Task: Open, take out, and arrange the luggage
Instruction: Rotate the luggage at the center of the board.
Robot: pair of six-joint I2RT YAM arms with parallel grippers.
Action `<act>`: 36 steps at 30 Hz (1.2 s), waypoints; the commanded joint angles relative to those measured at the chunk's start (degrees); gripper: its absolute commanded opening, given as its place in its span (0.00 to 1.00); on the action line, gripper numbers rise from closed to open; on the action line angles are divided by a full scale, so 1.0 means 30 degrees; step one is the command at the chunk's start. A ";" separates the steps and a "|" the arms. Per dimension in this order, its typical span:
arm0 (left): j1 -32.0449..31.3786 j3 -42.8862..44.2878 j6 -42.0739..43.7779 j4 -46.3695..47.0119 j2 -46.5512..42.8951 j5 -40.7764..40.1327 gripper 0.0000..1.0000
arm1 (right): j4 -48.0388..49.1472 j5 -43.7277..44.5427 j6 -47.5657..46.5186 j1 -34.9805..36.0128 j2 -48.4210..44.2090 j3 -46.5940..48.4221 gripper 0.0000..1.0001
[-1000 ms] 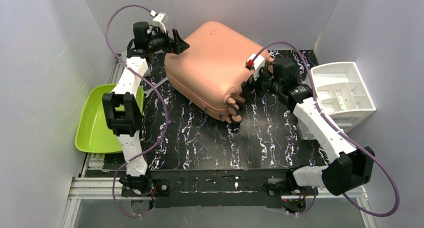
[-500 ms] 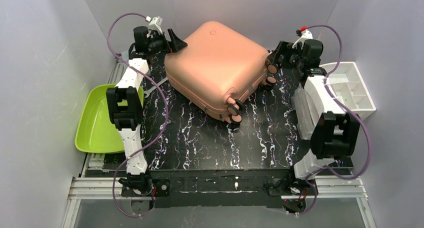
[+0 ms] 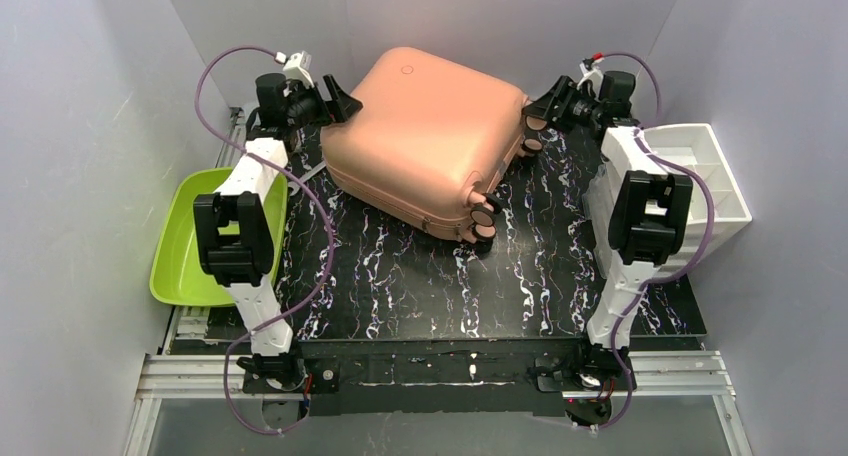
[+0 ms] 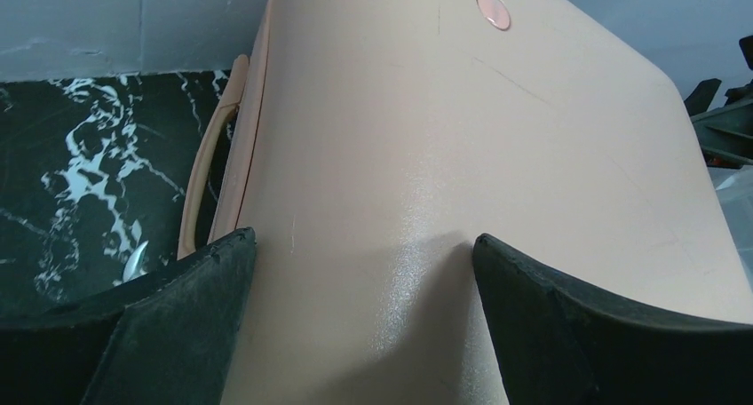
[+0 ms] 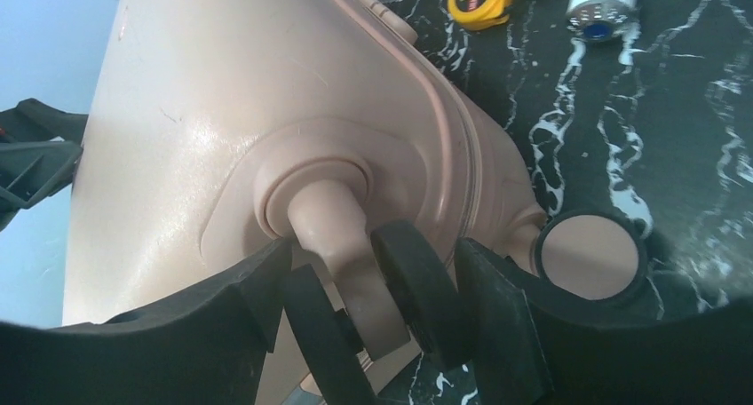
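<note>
Pink luggage (image 3: 425, 126) is lying closed up at the table's (image 3: 420, 286) 12 o'clock end. Right gripper (image 5: 377, 307), at its 3 o'clock, is clamped round a caster wheel (image 5: 417, 281). Left gripper (image 4: 360, 245), at 9 o'clock, straddles a corner with its fingers wide apart.

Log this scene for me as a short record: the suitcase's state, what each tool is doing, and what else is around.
luggage: salmon-pink, closed, lying flat on the black marbled table
left tool: open, jaws straddling the case's far-left corner
right tool: jaws either side of a caster wheel; grip unclear
beside table, left: green tray
beside table, right: white organizer
task stage: case not yet opened
</note>
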 commanded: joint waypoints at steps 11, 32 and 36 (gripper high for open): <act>0.1368 -0.2144 0.0438 -0.4310 -0.3970 0.0740 0.93 | -0.5444 -0.0711 -0.6912 0.3600 0.0811 0.5952 0.88; 0.1667 -0.6207 0.3453 -0.3988 -1.1859 0.3824 0.98 | -0.2099 -0.3982 -1.8687 0.3545 -1.7698 -1.5737 0.98; -0.0151 -0.5004 0.5891 -0.6564 -1.1028 0.1061 0.98 | -0.7388 -0.6651 -2.3483 0.4001 -1.7991 -1.5356 0.98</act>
